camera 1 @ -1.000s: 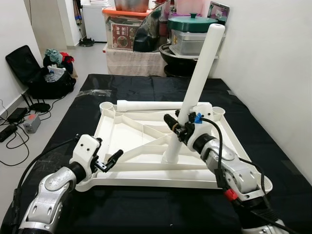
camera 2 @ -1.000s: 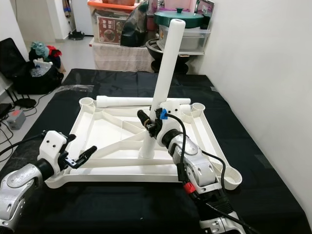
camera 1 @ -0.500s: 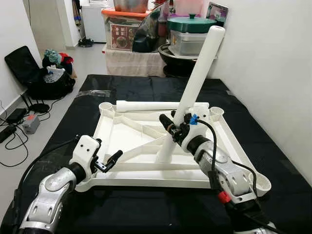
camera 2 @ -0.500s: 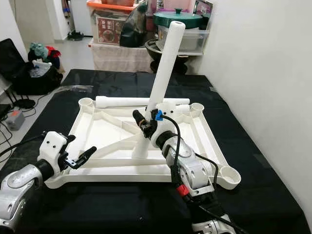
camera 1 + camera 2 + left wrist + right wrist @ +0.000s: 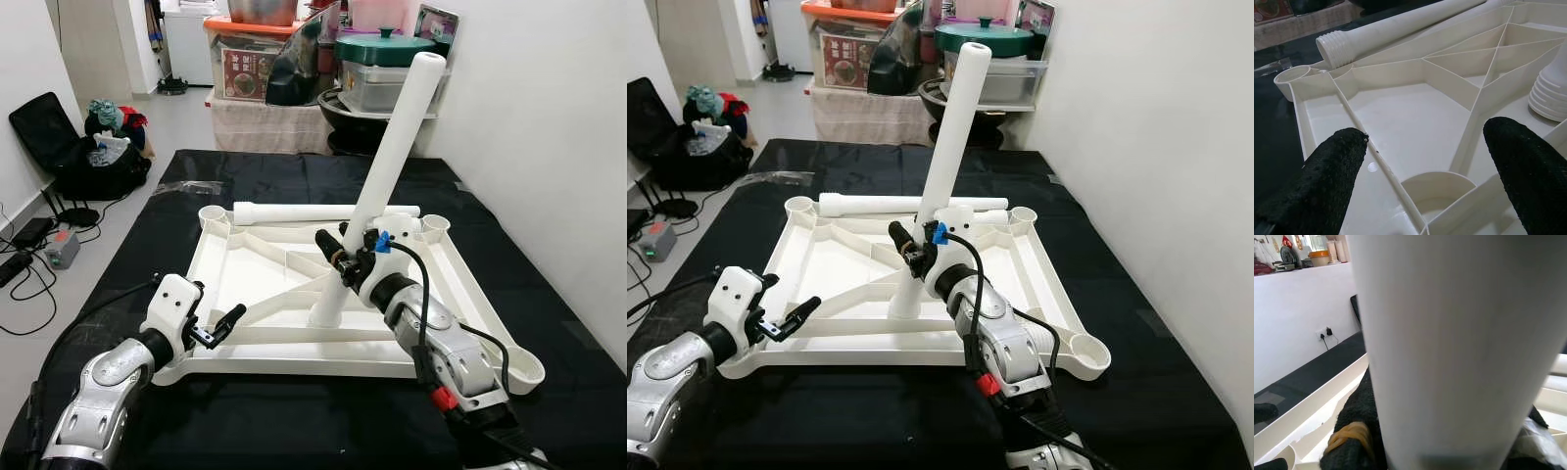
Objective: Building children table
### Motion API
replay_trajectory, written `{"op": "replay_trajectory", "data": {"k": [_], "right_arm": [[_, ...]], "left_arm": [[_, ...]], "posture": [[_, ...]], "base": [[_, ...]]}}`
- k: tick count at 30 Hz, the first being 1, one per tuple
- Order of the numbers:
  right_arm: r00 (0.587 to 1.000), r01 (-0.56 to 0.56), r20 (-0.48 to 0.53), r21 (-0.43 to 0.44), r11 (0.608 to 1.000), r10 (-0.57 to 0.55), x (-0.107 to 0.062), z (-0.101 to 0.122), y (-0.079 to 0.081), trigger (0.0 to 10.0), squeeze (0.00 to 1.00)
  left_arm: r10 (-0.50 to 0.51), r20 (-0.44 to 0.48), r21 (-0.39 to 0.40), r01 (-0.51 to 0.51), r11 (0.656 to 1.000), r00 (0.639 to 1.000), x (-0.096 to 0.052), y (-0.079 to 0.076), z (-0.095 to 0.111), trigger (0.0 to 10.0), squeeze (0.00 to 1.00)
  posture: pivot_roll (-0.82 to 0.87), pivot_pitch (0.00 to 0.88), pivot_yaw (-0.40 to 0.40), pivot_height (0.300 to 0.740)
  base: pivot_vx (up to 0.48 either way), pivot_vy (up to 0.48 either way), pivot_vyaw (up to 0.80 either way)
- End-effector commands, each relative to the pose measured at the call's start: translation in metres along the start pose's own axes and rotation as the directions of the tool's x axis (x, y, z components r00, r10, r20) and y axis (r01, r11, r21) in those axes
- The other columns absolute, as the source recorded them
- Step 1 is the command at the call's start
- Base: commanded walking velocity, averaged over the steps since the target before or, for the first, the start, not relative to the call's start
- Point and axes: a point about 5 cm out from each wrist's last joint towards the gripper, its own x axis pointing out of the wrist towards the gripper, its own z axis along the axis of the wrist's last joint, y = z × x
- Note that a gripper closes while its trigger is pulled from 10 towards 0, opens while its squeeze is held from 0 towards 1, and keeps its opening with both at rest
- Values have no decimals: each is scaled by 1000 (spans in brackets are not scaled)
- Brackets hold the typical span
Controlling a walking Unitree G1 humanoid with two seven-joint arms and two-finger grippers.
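My right gripper (image 5: 343,257) is clamped on the tilted leg (image 5: 377,178) standing mid-tabletop (image 5: 260,269); my left gripper (image 5: 223,321), fingers apart, hovers at its near-left corner.

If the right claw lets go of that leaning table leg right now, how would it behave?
Likely it topples: the table leg leans steeply, its threaded end resting on the upturned tabletop, not in a corner socket. Once down it could roll, being round and smooth. It looks stiff, hollow plastic, so probably light.
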Motion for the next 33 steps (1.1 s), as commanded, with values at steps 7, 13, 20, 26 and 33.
{"op": "replay_trajectory", "data": {"k": [7, 13, 20, 26, 33], "right_arm": [[991, 83, 104, -10, 997, -81, 4, 30, -22, 10000, 0], [982, 85, 172, -38, 996, -77, 9, 56, -29, 10000, 0], [971, 49, 234, -31, 998, -41, 16, 79, -25, 10000, 0], [972, -71, 227, 37, 997, 61, 18, 73, 4, 10000, 0], [967, -167, 203, 63, 984, 151, 20, 65, 28, 10000, 0]], "left_arm": [[-104, 67, -10, 105, 994, 992, 2, -7, 10, 10000, 0], [-145, 96, 7, 146, 989, 985, 5, -6, 17, 10000, 0], [-183, 106, 65, 177, 982, 977, 11, -1, 27, 10000, 0], [-180, 99, 105, 169, 980, 979, 16, 6, 32, 10000, 0], [-180, 91, 125, 168, 978, 979, 19, 6, 31, 10000, 0]], "posture": [[82, 0, -76, 740], [84, 0, -72, 740], [86, 0, -71, 740], [84, 0, -62, 740], [81, 0, -62, 740]], "base": [[0, 0, 0], [0, 0, 0], [0, 0, 0], [0, 0, 0], [0, 0, 0]]}}
